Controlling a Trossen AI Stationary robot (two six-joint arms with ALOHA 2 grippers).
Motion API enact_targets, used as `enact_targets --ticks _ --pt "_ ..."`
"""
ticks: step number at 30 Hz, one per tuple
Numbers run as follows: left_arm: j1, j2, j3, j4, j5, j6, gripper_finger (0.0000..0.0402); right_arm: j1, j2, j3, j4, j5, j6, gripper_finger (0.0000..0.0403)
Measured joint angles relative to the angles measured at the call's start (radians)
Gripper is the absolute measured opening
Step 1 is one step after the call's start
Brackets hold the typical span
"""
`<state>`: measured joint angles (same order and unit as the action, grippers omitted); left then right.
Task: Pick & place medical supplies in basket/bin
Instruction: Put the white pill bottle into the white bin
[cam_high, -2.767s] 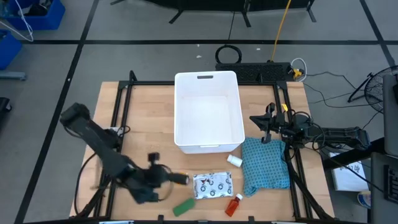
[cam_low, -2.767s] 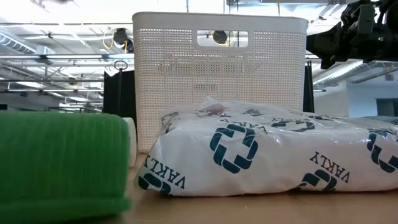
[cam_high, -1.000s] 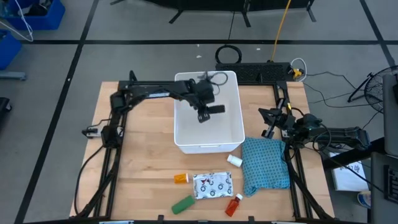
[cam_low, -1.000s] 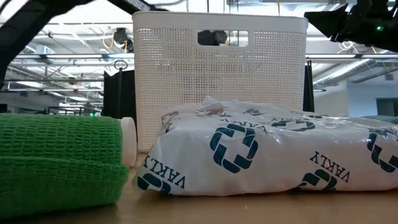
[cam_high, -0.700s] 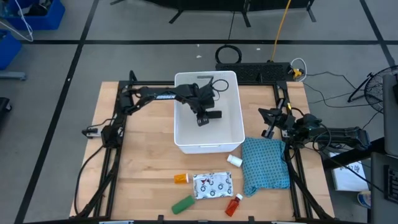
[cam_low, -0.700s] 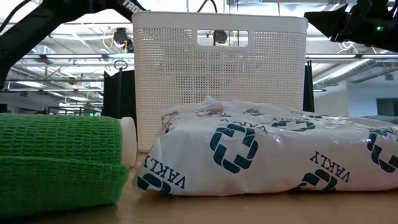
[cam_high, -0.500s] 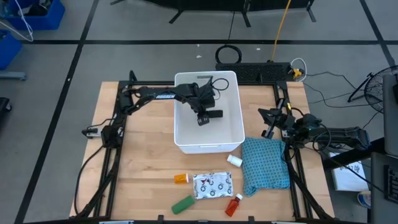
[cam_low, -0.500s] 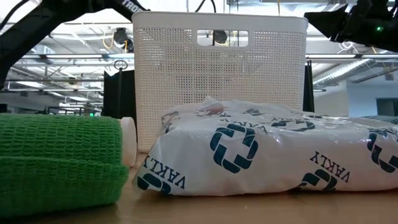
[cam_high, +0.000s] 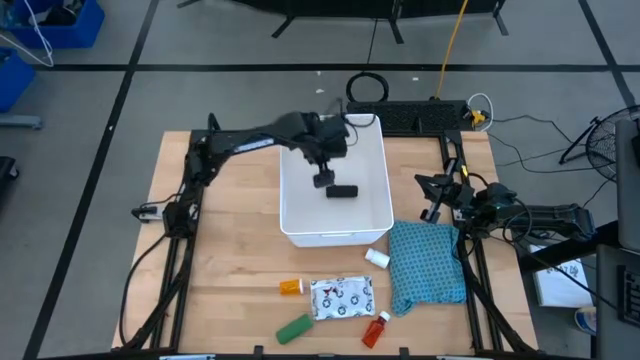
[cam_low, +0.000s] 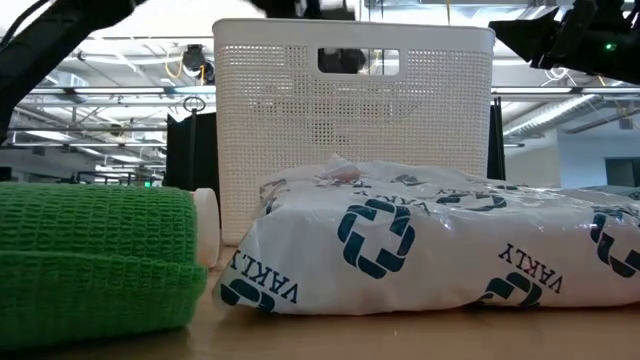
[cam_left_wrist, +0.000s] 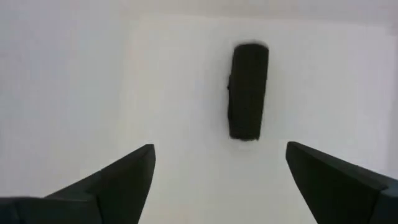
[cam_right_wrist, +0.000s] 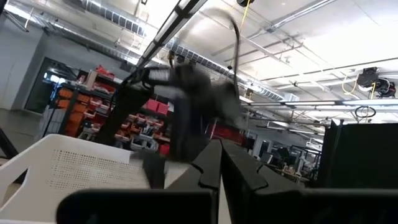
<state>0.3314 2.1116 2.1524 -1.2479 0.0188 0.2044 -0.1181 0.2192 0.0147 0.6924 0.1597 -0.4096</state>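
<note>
You had the left gripper (cam_high: 324, 180) poised over the white bin (cam_high: 300, 215), its fingers spread wide and holding nothing, with the black item (cam_left_wrist: 249, 91) lying loose on the bin floor below it. To finish the release cleanly, you probably needed to lift straight up clear of the rim before swinging out toward the front edge. There the orange bottle (cam_high: 290, 287), green piece (cam_high: 295, 329), red bottle (cam_high: 375, 328), white bottle (cam_high: 376, 258) and printed pouch (cam_high: 342, 297) lay outside the bin. The right gripper (cam_high: 430, 195) waited beside the bin, its fingers pressed together on nothing.
</note>
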Motion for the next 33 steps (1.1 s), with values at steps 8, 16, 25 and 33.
enact_targets --ticks 8,16,25,33 --pt "-0.124 -0.317 0.108 -0.146 -0.109 -0.003 0.0316 0.000 0.000 0.000 -0.005 -0.002 0.035 0.0004" --pt "-0.228 -0.839 -0.502 0.118 -0.123 -0.080 0.0081 0.000 0.000 0.000 -0.012 -0.003 0.071 0.0004" --pt "-0.294 -1.336 -1.481 1.082 -0.098 -0.112 0.0004 0.000 0.000 0.000 -0.039 -0.003 0.111 0.0004" --pt "-0.303 -1.465 -1.998 1.703 -0.132 -0.095 0.0002 0.000 0.000 0.000 -0.083 -0.006 0.199 0.0004"
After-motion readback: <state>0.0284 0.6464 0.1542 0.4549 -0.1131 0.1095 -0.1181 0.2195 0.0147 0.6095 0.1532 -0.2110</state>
